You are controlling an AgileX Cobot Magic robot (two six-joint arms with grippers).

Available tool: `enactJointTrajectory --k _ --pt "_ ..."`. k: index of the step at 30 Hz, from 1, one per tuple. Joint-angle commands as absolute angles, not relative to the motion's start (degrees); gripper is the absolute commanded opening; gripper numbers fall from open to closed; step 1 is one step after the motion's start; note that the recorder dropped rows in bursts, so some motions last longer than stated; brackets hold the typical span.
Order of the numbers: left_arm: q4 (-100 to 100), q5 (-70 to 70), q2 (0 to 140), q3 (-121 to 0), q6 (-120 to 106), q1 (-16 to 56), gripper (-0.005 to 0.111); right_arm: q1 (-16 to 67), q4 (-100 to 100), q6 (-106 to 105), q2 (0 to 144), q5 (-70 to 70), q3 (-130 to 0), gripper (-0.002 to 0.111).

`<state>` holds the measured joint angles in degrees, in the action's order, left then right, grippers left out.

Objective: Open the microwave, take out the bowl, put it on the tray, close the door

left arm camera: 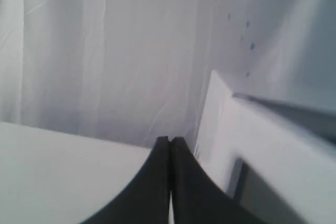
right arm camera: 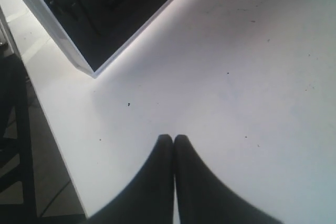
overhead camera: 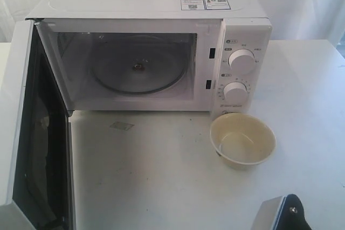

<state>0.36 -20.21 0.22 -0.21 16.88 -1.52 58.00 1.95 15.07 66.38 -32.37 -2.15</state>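
Observation:
The white microwave (overhead camera: 161, 4) stands at the back with its door (overhead camera: 21, 133) swung wide open to the left. Its cavity holds only the glass turntable (overhead camera: 137, 68). The cream-yellow bowl (overhead camera: 242, 139) sits upright on the table in front of the knob panel (overhead camera: 241, 61). My right gripper (right arm camera: 174, 138) is shut and empty above bare tabletop, with the door's (right arm camera: 94, 3) dark window and corner beyond it. My left gripper (left arm camera: 170, 140) is shut and empty beside the door's white edge (left arm camera: 252, 129). No tray is in view.
The white table (overhead camera: 161, 187) stretches in front of the microwave, with a faint sticker mark (overhead camera: 122, 126) on it. Part of my right arm (overhead camera: 285, 214) pokes in at the bottom right. White curtains hang behind. The table's edge (right arm camera: 58, 145) drops to dark floor.

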Motion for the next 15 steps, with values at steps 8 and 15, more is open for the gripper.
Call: enactJointTrajectory --k 8,15 --pt "5.15 18.38 9.07 -27.79 27.95 -1.57 0.0 58.23 2.06 15.3 66.04 -33.95 -1.34 0.0" --pt "2.27 51.42 21.97 -42.92 13.29 -1.57 0.0 58.23 2.06 15.3 66.04 -34.75 -1.34 0.0"
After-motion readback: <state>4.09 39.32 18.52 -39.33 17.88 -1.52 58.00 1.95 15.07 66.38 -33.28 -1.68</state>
